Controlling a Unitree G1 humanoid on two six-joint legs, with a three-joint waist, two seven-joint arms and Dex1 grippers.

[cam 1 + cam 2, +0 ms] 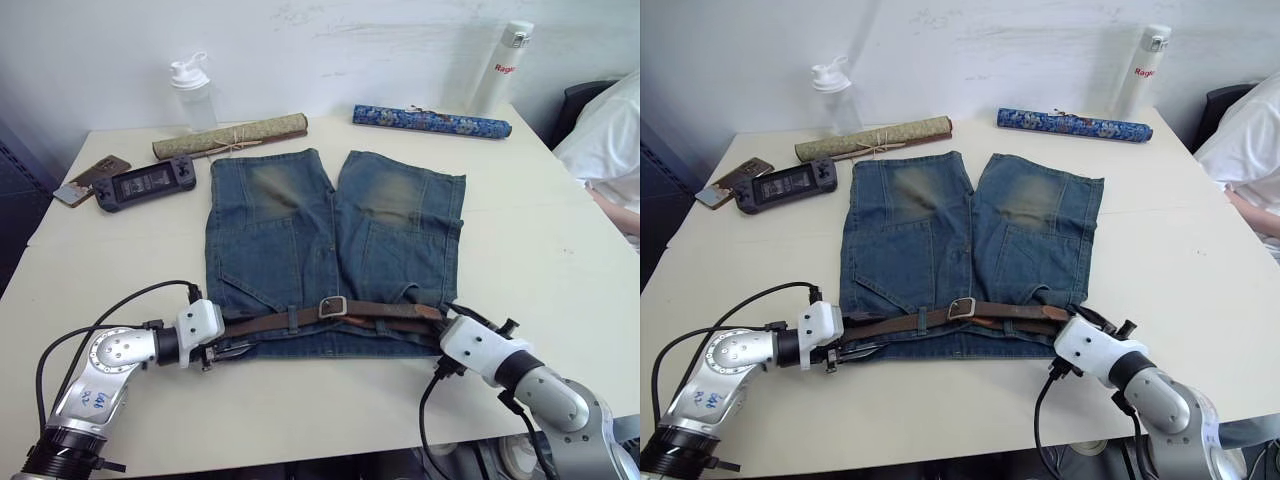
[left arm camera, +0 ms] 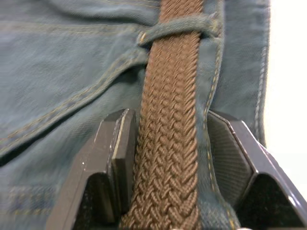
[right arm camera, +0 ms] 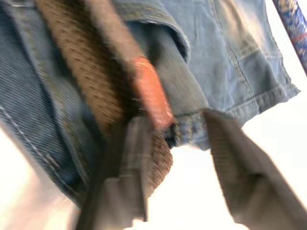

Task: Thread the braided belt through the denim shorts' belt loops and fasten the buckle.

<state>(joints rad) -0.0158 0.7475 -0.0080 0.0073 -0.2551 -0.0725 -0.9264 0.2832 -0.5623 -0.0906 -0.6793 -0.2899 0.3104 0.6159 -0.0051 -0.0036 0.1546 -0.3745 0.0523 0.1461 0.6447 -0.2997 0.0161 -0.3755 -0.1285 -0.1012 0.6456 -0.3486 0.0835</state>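
A: Where are the denim shorts [image 1: 335, 250]?

B: Flat on the white desk [image 1: 540, 250], waistband toward the robot, legs pointing to the far edge. The braided belt [image 1: 300, 320] runs along the waistband, from the left corner across to the right one.

A: Is it through the belt loops [image 2: 180, 26]?

B: In the left wrist view the brown weave passes under one denim loop just ahead of the fingers. From the head camera the same loop crosses the strap left of the buckle [image 1: 332, 307]. I cannot tell about the rest.

A: And the buckle?

B: It sits near the middle of the waistband, a square silver frame with strap passing through it. Whether the prong is seated I cannot tell.

A: The left gripper [image 2: 172, 143]?

B: At the shorts' left waist corner. Its fingers [image 2: 117, 148] stand apart on either side of the belt, one pad against the strap's edge, the other with a strip of denim between it and the weave.

A: The right gripper [image 3: 177, 158]?

B: At the right waist corner, fingers partly open. The belt's tan tip [image 3: 151, 91] lies just beside one finger, over the denim edge, not pinched.

A: Anything else on the desk?

B: A rolled blue patterned tube [image 1: 430, 122], a tan roll [image 1: 230, 136], a clear shaker bottle [image 1: 193, 92], a white flask [image 1: 503, 68], a handheld console [image 1: 145, 184] and a phone [image 1: 92, 178] along the far side. A person in white [image 1: 605, 140] sits at the right edge.
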